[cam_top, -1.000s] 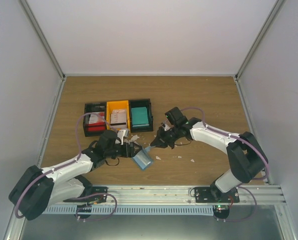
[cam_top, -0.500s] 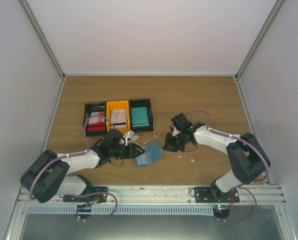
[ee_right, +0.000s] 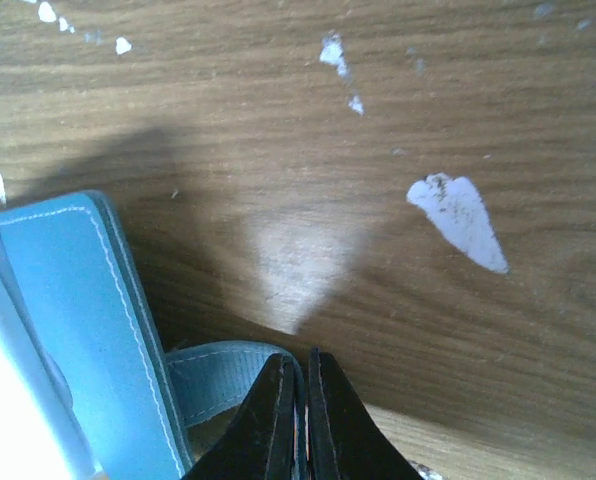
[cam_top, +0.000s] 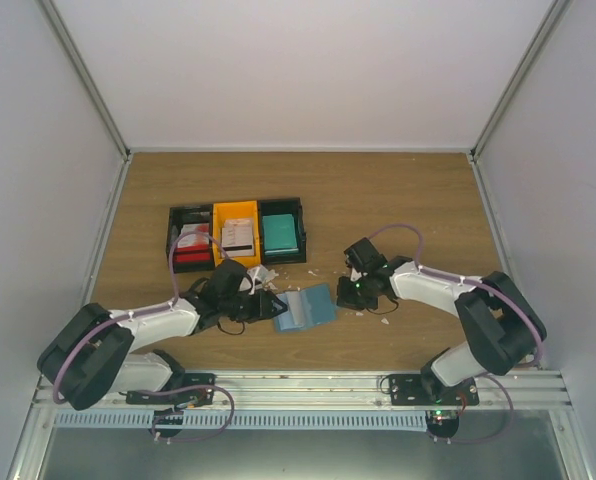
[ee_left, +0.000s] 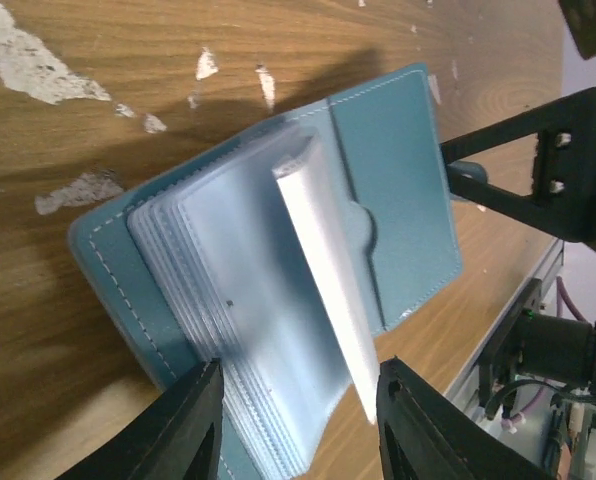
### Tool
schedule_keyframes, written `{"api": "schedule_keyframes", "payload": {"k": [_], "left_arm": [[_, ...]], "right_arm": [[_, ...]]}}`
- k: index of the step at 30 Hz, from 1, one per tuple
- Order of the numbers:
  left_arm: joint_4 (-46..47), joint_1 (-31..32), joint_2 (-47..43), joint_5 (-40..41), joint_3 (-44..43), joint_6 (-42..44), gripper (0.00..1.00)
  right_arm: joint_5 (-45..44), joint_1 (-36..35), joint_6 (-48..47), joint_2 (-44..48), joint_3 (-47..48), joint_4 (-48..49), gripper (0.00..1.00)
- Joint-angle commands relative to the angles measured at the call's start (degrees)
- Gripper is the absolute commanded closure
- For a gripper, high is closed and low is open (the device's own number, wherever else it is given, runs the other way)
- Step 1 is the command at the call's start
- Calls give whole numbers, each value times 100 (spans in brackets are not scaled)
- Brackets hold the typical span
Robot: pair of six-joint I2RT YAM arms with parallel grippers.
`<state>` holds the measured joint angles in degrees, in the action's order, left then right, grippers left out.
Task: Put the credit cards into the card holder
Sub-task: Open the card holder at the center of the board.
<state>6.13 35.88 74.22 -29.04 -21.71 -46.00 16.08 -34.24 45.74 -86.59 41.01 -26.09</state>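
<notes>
Here, open card holder (cam_top: pixel 305 307), left jaws apart astride its edge, right jaws closed on its strap (ee_right: pixel 218 368).

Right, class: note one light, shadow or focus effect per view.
Top external: even light, fine detail soft. Left wrist: the card holder's clear sleeves glare pale; shadow darkens the table beside it. Right wrist: a bright patch amid shadow on the table; lower-left corner blown white.

Right wrist view's left edge cuts off the card holder (ee_right: pixel 78 330).
</notes>
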Motion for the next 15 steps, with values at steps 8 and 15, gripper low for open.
{"api": "schedule_keyframes", "payload": {"k": [8,15], "left_arm": [[138,149,-102,-64,-278,-144,70],[-275,165,-604,21,-446,-16,66]], "right_arm": [[-361,-334,-82,231,-152,353,98],[-552,-393,-101,418,-129,255,97]]}}
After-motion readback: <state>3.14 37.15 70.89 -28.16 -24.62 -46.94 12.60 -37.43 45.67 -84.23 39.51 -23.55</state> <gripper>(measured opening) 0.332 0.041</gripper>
